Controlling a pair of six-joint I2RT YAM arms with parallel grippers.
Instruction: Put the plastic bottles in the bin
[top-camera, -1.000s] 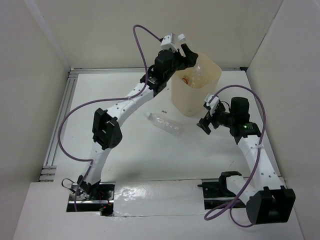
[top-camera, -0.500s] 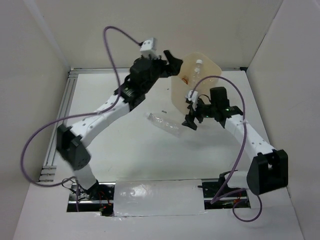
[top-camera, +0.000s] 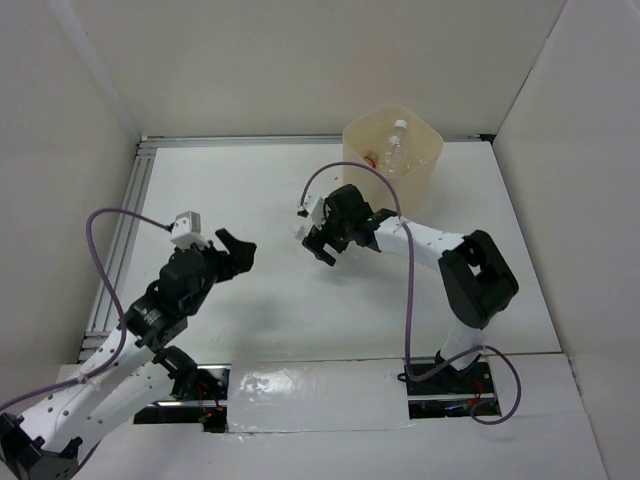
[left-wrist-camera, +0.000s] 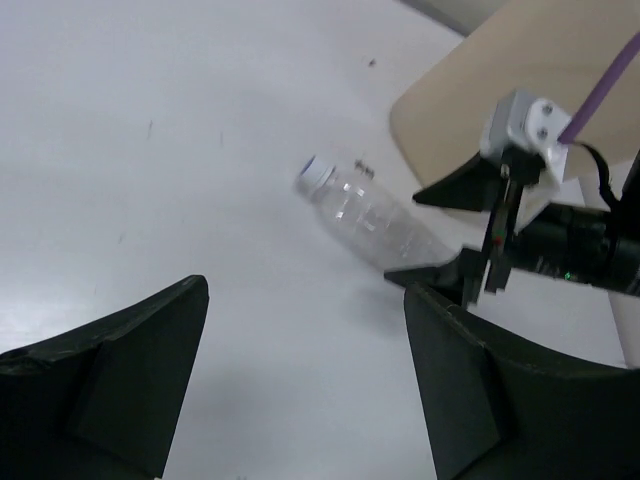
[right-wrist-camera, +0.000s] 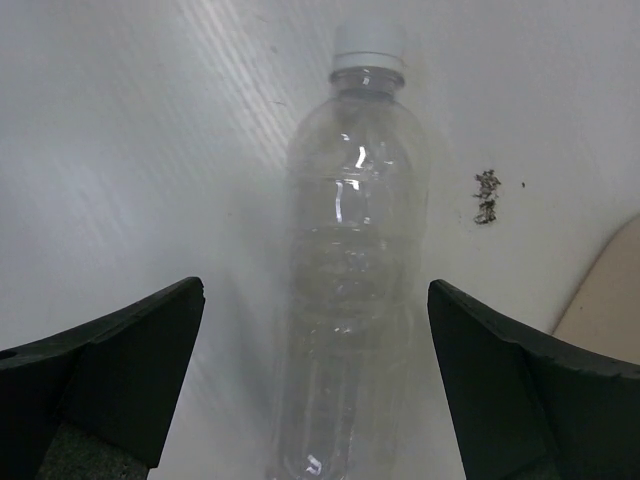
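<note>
A clear plastic bottle (right-wrist-camera: 355, 270) with a white cap lies on the white table. My right gripper (right-wrist-camera: 315, 385) hangs open right above it, one finger on each side of its body, not touching. In the top view the right gripper (top-camera: 318, 248) hides that bottle. The left wrist view shows the same bottle (left-wrist-camera: 375, 215) beyond my open, empty left gripper (left-wrist-camera: 305, 385). In the top view the left gripper (top-camera: 240, 252) hovers at the near left. The cream bin (top-camera: 352, 138) stands at the back and holds a white-capped bottle (top-camera: 397, 140) and something red (top-camera: 370, 158).
The bin's wall (right-wrist-camera: 612, 300) stands just right of the lying bottle. A small dark speck (right-wrist-camera: 487, 195) marks the table. An aluminium rail (top-camera: 125, 215) runs along the left edge. White walls close in the table on three sides.
My left arm has pulled back from over the bin to the near left, its gripper empty. The right gripper has moved left from beside the bin to over the lying bottle.
</note>
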